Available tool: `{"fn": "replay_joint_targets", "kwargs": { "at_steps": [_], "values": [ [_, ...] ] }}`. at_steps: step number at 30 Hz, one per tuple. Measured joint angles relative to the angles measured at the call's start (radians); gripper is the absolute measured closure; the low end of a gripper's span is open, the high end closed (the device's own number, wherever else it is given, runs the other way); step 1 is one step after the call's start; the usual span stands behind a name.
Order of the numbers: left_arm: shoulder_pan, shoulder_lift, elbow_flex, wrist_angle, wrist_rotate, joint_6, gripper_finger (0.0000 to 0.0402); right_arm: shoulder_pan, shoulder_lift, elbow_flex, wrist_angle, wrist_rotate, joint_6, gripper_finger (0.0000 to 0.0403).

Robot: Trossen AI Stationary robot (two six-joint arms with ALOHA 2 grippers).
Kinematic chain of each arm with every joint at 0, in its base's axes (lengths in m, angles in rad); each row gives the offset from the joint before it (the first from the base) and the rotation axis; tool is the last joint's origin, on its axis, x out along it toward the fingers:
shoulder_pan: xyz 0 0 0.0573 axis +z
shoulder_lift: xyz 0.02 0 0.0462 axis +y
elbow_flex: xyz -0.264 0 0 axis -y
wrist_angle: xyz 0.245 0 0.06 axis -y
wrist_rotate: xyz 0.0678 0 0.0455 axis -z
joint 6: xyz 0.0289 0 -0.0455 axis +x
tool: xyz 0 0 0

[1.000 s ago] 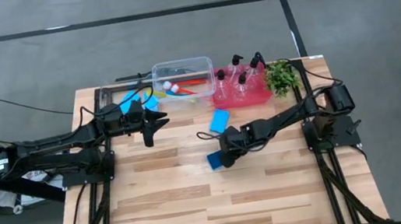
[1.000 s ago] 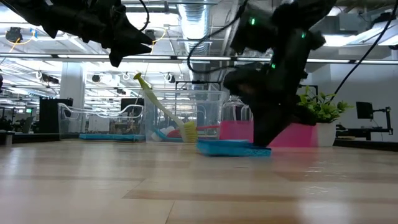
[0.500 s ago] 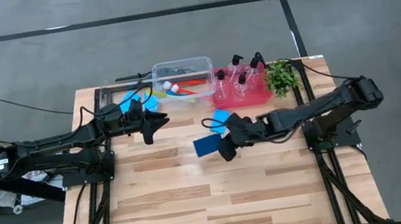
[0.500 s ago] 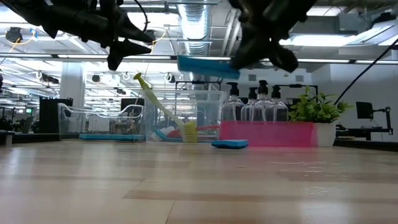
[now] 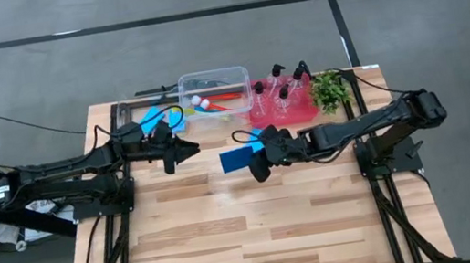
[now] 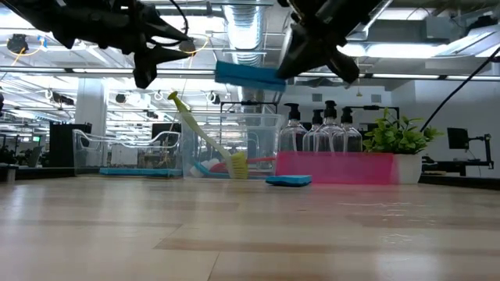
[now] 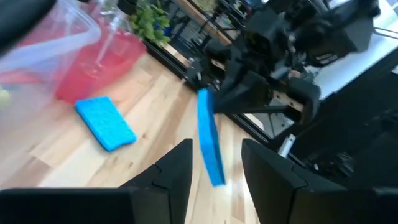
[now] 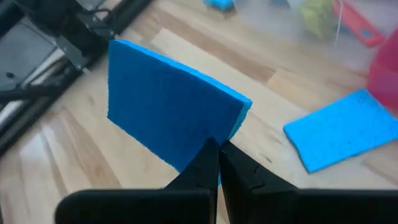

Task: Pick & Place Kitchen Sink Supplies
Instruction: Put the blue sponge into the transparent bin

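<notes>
A bright blue sponge (image 5: 236,159) hangs in the air over the middle of the table, with my right gripper (image 5: 253,159) shut on it. It shows high up in the low view as sponge (image 6: 250,75). My left gripper (image 5: 189,148) stands open just to its left, level, fingers pointing at the sponge (image 7: 210,140) without touching it. A second blue sponge (image 5: 259,134) lies flat on the table under my right arm. Clear pump bottles (image 5: 282,88) stand in the red tray (image 5: 306,114). A yellow-green brush (image 6: 201,134) leans in the clear tub (image 5: 214,90). My right gripper pinches the sponge's edge nearest to it (image 8: 200,151) between its two fingers, across the sponge's thickness. The fingers come from the table's right side, slanting down. The sponge is lifted clear of the table, close to level, and sticks out past the fingertips toward my left gripper.
A small green plant (image 5: 330,88) stands at the far right next to the tray. More blue sponges (image 5: 157,118) lie at the far left beside the tub. The near half of the wooden table (image 5: 250,240) is bare.
My right gripper has risen with the blue sponge and drifted toward the far left. The sponge, which had one edge on the table, now hangs clear and nearly level. My left gripper has stayed in place and rolled about its own axis.
</notes>
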State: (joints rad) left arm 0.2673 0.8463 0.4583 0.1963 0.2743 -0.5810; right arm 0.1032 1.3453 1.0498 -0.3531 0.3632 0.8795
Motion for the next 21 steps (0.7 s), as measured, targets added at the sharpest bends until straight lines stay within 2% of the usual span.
{"fn": "replay_joint_targets", "kwargs": {
  "at_steps": [7,12,21],
  "values": [
    [-0.065,0.049,0.000,0.013,0.005,-0.003,0.0219,-0.012,-0.004,0.003,0.085,0.011,-0.045,0.0403],
    [-0.099,0.137,0.000,0.104,-0.009,-0.027,0.0191,-0.020,-0.003,0.003,0.109,0.009,-0.076,0.0403],
    [-0.111,0.256,0.000,0.277,-0.016,-0.059,0.0179,-0.021,-0.004,0.002,0.103,0.020,-0.078,0.0403]
  ]
}}
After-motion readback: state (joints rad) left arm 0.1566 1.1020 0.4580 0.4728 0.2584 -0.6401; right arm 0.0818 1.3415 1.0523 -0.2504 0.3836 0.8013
